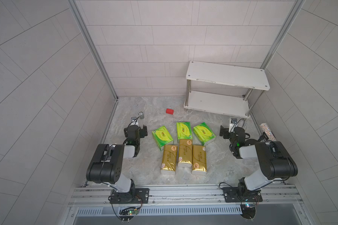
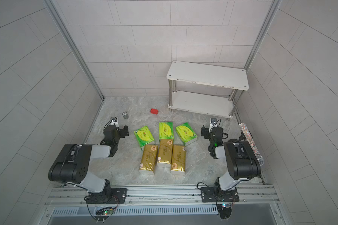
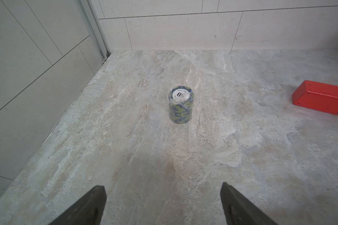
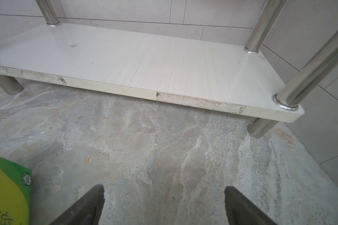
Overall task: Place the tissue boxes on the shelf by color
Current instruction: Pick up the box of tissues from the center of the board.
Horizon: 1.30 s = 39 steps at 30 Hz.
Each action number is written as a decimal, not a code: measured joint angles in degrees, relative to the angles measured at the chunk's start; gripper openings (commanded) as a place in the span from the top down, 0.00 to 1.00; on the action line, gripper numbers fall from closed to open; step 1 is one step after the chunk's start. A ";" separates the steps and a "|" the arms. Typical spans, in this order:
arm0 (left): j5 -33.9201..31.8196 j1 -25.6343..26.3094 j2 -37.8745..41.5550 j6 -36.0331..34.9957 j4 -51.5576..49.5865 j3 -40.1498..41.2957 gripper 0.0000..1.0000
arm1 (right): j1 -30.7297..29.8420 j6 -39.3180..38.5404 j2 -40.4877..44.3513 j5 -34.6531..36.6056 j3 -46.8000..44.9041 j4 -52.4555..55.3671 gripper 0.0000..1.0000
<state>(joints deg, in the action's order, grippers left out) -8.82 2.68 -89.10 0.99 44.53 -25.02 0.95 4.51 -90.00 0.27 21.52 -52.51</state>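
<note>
Marbled tabletop [image 1: 148, 176]: tissue packs [image 1: 184, 153], shelf [image 1: 214, 103], red block [image 1: 169, 111]

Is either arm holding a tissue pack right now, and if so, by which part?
Nothing is held. The left gripper and right gripper are both open, with only table between their jaws.

Shelf tiers: we find both boards of the shelf [image 1: 227, 75] bare. The lower tier is reached from the front, under the top board and between the metal posts [image 4: 308, 78].
Before the shelf: bare tabletop [image 4: 144, 136] runs from the right gripper [image 4: 164, 190] to the lower board's edge.
Centre: the green packs [image 1: 184, 130] have narrow gaps between them. The gold packs [image 1: 185, 153] lie side against side, their outer flanks free.
Left side: ahead of the left gripper [image 3: 163, 190] we see a wrapped chip stack [image 3: 181, 106] standing alone, with a red block [image 3: 320, 97] well apart from it.
Right wall: a glittery tube [image 1: 267, 132] lies beside the right arm [image 1: 273, 161].
</note>
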 measured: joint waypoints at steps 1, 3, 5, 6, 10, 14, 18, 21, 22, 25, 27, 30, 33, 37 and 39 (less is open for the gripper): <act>0.00 0.00 0.00 0.00 0.00 0.00 0.00 | 0.00 0.00 0.00 0.00 0.00 0.00 0.00; 0.00 0.00 0.00 0.00 0.02 0.00 0.00 | 0.00 0.00 0.00 0.00 0.00 0.00 0.00; 0.00 0.00 0.00 0.02 0.02 0.00 0.00 | 0.00 0.00 0.00 0.00 0.00 0.02 0.00; 0.00 -0.04 0.00 0.02 0.02 0.00 0.00 | 0.00 0.00 0.00 0.00 0.00 0.00 0.00; 0.02 -0.07 0.00 0.04 -0.13 0.00 0.00 | 0.00 0.00 0.00 0.00 0.00 0.00 0.00; 0.02 -0.31 0.00 0.04 -0.35 0.00 0.00 | 0.02 0.00 0.00 -0.02 0.00 0.02 0.00; -0.26 -0.42 0.26 0.04 -0.31 0.00 0.00 | 0.24 0.17 1.20 0.00 0.26 2.12 0.00; -1.29 -0.39 3.54 -0.02 -6.95 -1.44 0.00 | 0.52 0.39 5.79 0.31 4.15 12.63 0.00; -2.10 -0.09 5.16 0.00 -10.64 -3.10 0.00 | 0.57 0.22 7.06 0.42 6.40 15.78 0.00; -6.08 1.14 9.92 0.96 -22.62 -10.12 0.00 | 0.31 0.02 11.17 0.63 11.50 23.28 0.00; -9.51 2.93 12.81 1.79 -29.57 -14.64 0.00 | -0.26 0.68 14.75 0.85 12.68 28.28 0.00; -14.27 6.34 16.63 4.37 -41.24 -20.98 0.00 | -3.28 4.31 19.54 3.04 13.90 37.92 0.00; -15.47 8.02 19.78 9.29 -53.40 -25.00 0.00 | -8.70 7.91 22.86 5.84 15.04 46.73 0.00; -13.16 8.24 27.17 15.02 -58.55 -18.82 0.00 | -14.73 12.00 27.63 6.56 16.15 58.23 0.00; -13.40 8.94 28.20 17.90 -63.49 -17.94 0.00 | -16.11 12.79 27.39 5.97 18.62 63.21 0.00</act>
<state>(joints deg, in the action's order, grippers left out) -22.22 11.62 -60.90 18.90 -18.96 -42.96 -15.16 17.30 -62.61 6.24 40.14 10.70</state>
